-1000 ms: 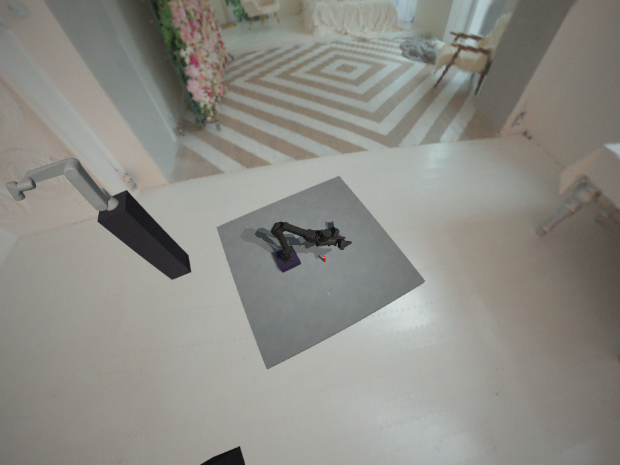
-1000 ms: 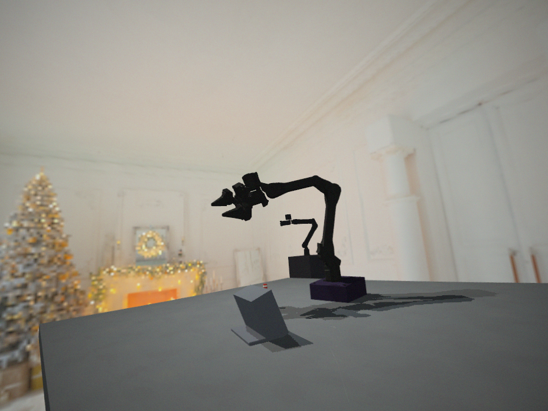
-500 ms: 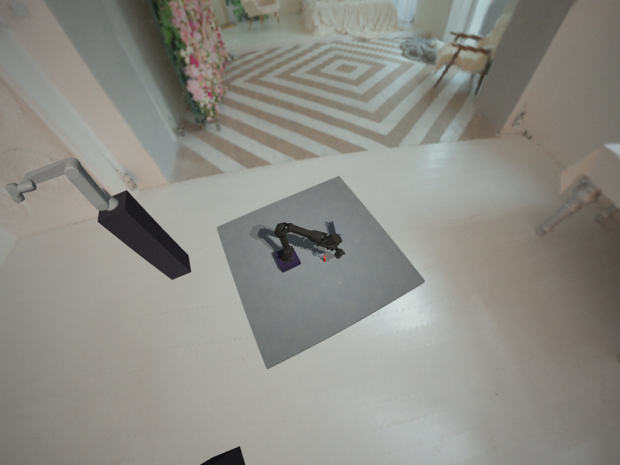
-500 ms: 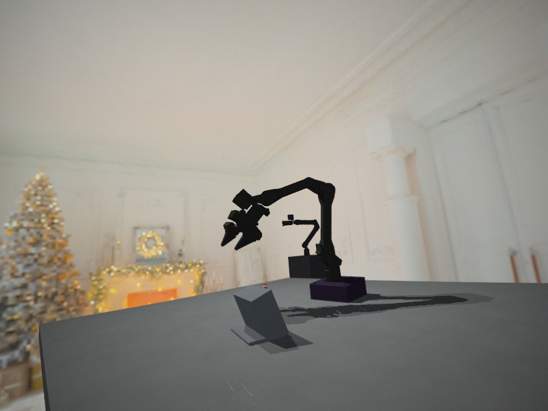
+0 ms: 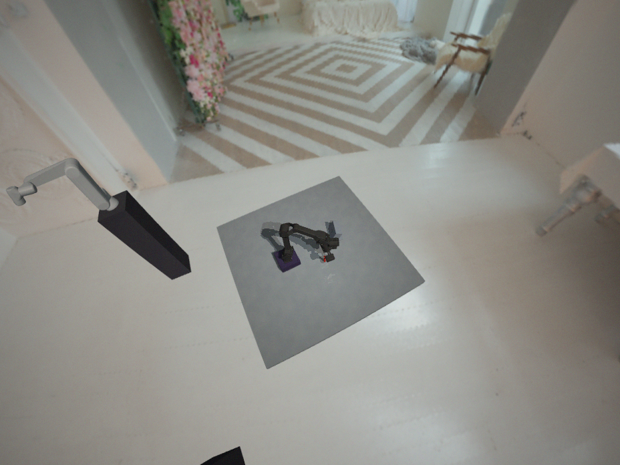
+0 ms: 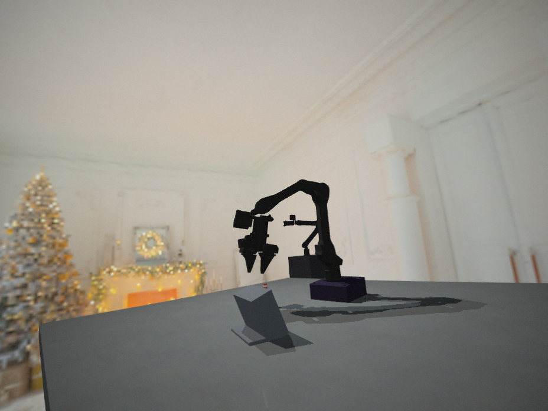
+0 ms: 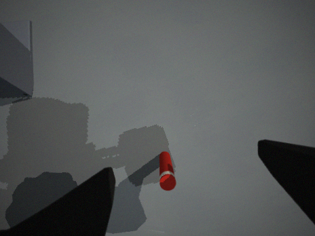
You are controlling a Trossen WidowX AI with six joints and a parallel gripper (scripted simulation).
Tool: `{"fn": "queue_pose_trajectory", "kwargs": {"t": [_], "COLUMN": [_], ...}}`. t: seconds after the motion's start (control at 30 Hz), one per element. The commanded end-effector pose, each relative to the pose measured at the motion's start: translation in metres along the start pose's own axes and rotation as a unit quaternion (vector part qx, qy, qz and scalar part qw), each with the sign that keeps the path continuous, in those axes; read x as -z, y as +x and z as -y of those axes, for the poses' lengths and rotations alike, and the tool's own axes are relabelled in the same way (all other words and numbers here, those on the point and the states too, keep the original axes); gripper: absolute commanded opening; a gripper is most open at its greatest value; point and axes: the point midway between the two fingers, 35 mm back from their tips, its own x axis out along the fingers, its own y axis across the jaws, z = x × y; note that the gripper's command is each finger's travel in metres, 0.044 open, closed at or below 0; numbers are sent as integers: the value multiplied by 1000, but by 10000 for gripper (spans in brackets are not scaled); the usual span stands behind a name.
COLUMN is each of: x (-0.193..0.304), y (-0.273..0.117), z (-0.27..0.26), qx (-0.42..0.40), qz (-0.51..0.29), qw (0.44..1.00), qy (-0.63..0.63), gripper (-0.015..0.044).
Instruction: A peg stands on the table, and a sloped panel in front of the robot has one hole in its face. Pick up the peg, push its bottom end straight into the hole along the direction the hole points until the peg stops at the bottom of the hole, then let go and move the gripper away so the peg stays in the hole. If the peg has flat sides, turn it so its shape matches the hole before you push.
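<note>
- Red, round and marked with a pale band near its top, the slim cylindrical peg (image 5: 325,259) (image 6: 265,286) (image 7: 167,169) stands upright on the flat grey tabletop (image 5: 320,310) (image 6: 376,354) (image 7: 220,68).
- Black and tapered, the two-fingered gripper (image 5: 327,257) (image 6: 257,272) (image 7: 186,161) points downward above the tabletop, its fingers wide apart with nothing clamped; in the wrist view the peg shows between them, untouched.
- Bluish-grey and sloped, the flat-sided panel (image 5: 331,229) (image 6: 261,312) (image 7: 17,57) stands near the peg; its hole cannot be made out.
</note>
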Motion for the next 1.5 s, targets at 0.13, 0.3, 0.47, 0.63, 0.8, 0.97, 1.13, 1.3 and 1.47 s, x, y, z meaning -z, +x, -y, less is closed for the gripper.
{"fn": "queue_pose_trajectory", "kwargs": {"t": [0.13, 0.3, 0.47, 0.63, 0.8, 0.97, 1.13, 1.3, 1.47], "x": [29, 28, 28, 29, 30, 31, 33, 35, 37], "y": [16, 16, 19, 26, 35, 43, 51, 59, 67], "z": [-15, -14, -14, -14, -14, -14, -14, -14, -14], "qx": [-3, -3, -3, -3, -3, -3, -3, -3, -3], "qz": [-97, -97, -97, -97, -97, -97, -97, -97, -97], "qw": [995, 995, 995, 995, 995, 995, 995, 995, 995], "qy": [20, 20, 20, 20, 20, 20, 20, 20, 20], "gripper": [440, 440, 440, 440, 440, 440, 440, 440, 440]}}
